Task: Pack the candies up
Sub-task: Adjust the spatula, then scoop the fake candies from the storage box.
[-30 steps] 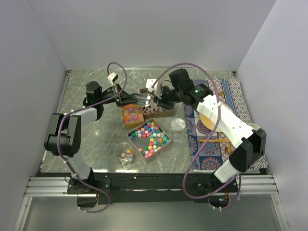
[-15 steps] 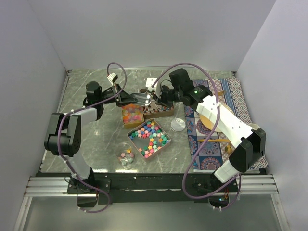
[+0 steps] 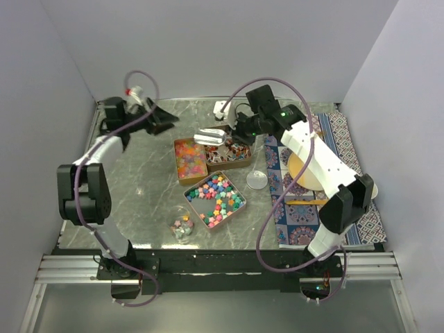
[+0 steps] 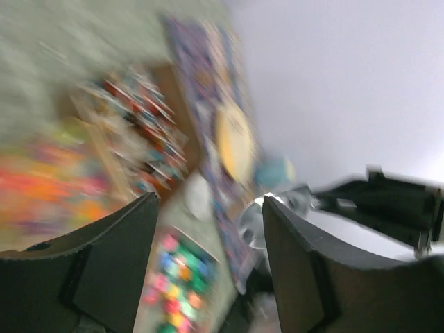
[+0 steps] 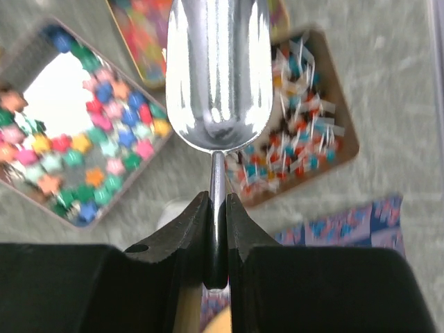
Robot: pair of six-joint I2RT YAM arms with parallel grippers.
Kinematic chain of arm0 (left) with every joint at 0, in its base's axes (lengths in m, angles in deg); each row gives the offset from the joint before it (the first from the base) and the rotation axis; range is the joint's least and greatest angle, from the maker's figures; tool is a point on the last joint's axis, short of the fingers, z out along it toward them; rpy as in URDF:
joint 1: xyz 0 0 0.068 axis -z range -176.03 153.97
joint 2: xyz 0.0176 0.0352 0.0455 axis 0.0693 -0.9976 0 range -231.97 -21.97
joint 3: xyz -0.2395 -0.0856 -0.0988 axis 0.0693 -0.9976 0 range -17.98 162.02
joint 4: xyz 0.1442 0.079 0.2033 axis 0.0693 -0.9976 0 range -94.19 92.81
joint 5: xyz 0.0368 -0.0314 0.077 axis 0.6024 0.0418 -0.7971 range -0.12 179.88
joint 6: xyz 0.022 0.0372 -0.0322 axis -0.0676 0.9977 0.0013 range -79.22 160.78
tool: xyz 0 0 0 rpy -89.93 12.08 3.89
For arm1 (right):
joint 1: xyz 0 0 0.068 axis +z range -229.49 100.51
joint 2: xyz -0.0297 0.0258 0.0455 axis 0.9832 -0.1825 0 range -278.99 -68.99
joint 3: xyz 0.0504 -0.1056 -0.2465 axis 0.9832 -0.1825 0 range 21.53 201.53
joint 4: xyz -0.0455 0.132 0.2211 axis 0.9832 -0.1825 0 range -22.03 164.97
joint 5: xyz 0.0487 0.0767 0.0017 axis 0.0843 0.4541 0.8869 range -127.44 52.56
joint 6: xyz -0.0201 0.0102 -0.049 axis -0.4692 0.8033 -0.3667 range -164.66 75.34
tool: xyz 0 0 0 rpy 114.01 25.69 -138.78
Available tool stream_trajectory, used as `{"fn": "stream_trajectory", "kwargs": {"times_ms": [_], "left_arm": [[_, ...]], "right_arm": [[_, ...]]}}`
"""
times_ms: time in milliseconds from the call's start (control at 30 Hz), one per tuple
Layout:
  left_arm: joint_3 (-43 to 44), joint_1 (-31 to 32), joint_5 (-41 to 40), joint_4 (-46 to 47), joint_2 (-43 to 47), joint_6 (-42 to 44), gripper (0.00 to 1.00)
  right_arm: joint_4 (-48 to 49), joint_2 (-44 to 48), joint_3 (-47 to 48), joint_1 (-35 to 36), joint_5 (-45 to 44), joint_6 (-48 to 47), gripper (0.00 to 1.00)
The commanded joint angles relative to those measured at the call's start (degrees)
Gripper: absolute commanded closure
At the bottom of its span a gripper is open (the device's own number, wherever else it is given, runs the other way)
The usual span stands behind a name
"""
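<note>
Candies (image 5: 104, 139) fill tins (image 3: 234, 165) beneath the scoop (image 5: 218, 69) the right gripper (image 5: 217, 201) clenches; left gripper (image 4: 208, 201) spread, well apart.

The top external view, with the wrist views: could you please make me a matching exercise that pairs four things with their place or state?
Things:
1. metal scoop
2. glass jar
3. star candies
4. left claw

Places or states:
A. open and empty, raised near the far left corner
B. lying in the tin turned cornerwise, mid-table
C. clamped by its handle in the right claw
D. standing on the table, nearest the arm bases

Pairs: 1-C, 2-D, 3-B, 4-A
</note>
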Motion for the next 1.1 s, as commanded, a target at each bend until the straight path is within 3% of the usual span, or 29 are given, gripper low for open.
{"fn": "stream_trajectory", "kwargs": {"times_ms": [0,67,233,333,433,633,833,1067], "left_arm": [[4.0,-5.9,-13.3,-12.4,2.6,10.8,0.32],[3.6,-6.6,-15.7,-16.7,3.4,13.3,0.32],[-0.9,-6.7,-15.7,-13.8,7.8,13.8,0.32],[-1.6,-6.6,-17.2,-15.3,9.2,16.4,0.33],[-2.1,-6.8,-17.6,-16.6,9.9,17.6,0.33],[-4.9,-6.7,-16.5,-14.1,11.0,16.2,0.34],[-5.9,-6.8,-16.5,-13.8,11.2,16.9,0.34],[-7.6,-6.7,-16.2,-14.1,11.2,17.3,0.34]], "right_arm": [[-12.5,-5.1,5.9,-2.3,-7.4,-4.4,1.00],[-16.7,-9.3,9.6,-2.5,-13.4,-5.0,1.00],[-22.0,-20.2,20.0,-2.5,-22.8,-4.4,1.00],[-28.5,-27.8,32.9,-2.5,-27.5,-5.1,1.00],[-31.6,-32.4,38.3,-2.2,-30.0,-6.7,1.00],[-29.8,-32.3,33.6,-1.8,-33.9,-10.5,1.00],[-30.9,-37.6,38.3,-2.1,-36.2,-11.7,1.00],[-25.3,-42.2,38.7,-2.1,-35.9,-13.2,1.00]]}}
